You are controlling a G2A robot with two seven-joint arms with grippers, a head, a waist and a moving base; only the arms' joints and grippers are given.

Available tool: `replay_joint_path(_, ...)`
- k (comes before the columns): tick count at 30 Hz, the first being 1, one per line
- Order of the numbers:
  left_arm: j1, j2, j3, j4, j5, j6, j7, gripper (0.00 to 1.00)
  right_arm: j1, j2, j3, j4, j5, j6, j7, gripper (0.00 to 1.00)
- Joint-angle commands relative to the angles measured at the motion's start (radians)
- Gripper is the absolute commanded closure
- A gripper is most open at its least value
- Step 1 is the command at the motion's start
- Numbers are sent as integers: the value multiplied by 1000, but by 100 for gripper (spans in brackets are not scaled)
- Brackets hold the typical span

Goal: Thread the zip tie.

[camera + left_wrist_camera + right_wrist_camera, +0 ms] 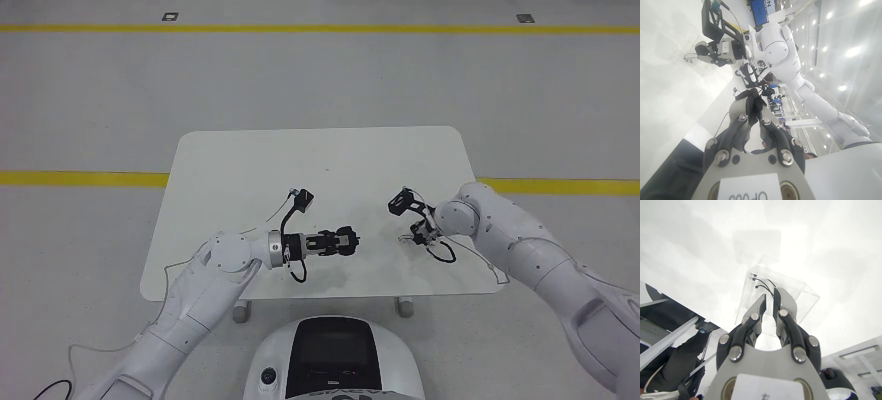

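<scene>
Several black zip ties (pixel 761 284) lie inside a small clear box (pixel 806 289) on the white table (pixel 320 160). My right gripper (pixel 769 295) hangs just over that box, open by a narrow gap, its fingertips right at the ends of the ties; I cannot tell if they touch. From the left wrist view the right gripper (pixel 697 54) points at the ties (pixel 688 58). My left gripper (pixel 753 98) is shut with a thin black zip tie held at its fingertips. It sits above the table's front middle (pixel 352 240), a short way left of the right gripper (pixel 416 236).
The table's front edge (pixel 330 292) runs just under both arms. The wide back half of the tabletop is bare white. Thin cables loop off each wrist, one black loop (pixel 440 252) beside the right gripper.
</scene>
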State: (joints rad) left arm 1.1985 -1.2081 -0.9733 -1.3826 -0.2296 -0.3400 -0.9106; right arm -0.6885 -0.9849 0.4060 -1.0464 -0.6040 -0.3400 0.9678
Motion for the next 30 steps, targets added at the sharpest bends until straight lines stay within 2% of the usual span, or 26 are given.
replay_joint_path(1, 0, 0, 0, 0, 0, 0, 0, 100, 1, -3, -6, 7, -9, 0, -8, 90)
replay_joint_path(17, 0, 0, 0, 0, 0, 0, 0, 100, 9, -30, -25, 63, -59, 0, -48, 88)
replay_joint_path(20, 0, 0, 0, 0, 0, 0, 0, 100, 10, -34, -26, 67, -62, 0, -47, 93)
replay_joint_path(22, 0, 0, 0, 0, 0, 0, 0, 100, 10, -36, -25, 71, -62, 0, -47, 100)
replay_joint_path(30, 0, 0, 0, 0, 0, 0, 0, 100, 18, -31, -6, 52, -77, 0, -34, 100)
